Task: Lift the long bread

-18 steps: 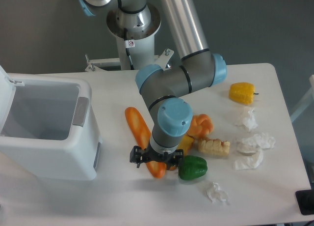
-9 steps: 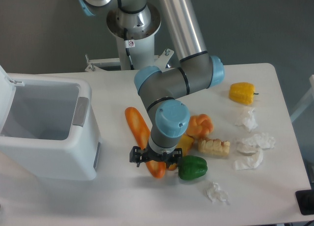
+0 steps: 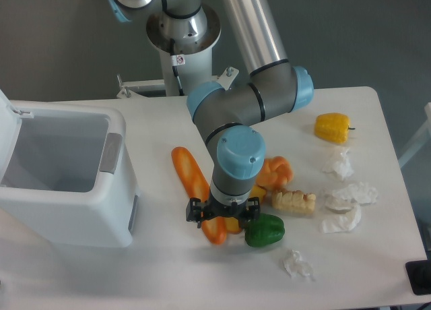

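Camera — white table (image 3: pixel 350 269), grey wall (image 3: pixel 377 34)

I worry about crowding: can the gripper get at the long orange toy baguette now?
Probably yes. The gripper is already down over the near end of the long orange toy baguette, whose left side is free; the green toy pepper crowds its right side only.

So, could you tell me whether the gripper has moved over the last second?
Yes. The gripper has shifted slightly rightward, toward the green pepper and away from the white bin, while hanging over the near end of the long bread.
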Controlling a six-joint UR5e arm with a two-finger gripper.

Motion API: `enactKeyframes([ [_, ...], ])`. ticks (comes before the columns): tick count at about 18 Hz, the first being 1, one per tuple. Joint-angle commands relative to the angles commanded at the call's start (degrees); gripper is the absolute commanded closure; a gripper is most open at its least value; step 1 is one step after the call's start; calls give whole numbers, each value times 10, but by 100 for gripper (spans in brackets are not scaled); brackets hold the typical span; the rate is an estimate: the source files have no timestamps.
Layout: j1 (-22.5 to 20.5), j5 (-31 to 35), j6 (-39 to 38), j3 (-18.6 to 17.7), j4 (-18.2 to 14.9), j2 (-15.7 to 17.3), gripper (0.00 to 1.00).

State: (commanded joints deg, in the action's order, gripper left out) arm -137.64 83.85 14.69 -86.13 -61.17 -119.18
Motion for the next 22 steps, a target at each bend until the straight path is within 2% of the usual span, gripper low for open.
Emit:
enactKeyframes([
  [10, 4, 2, -41, -6, -3, 4, 0],
  [15, 5, 3, -42, -29, -5, 14, 0],
  [22, 9, 2, -41, -36, -5, -7, 0],
])
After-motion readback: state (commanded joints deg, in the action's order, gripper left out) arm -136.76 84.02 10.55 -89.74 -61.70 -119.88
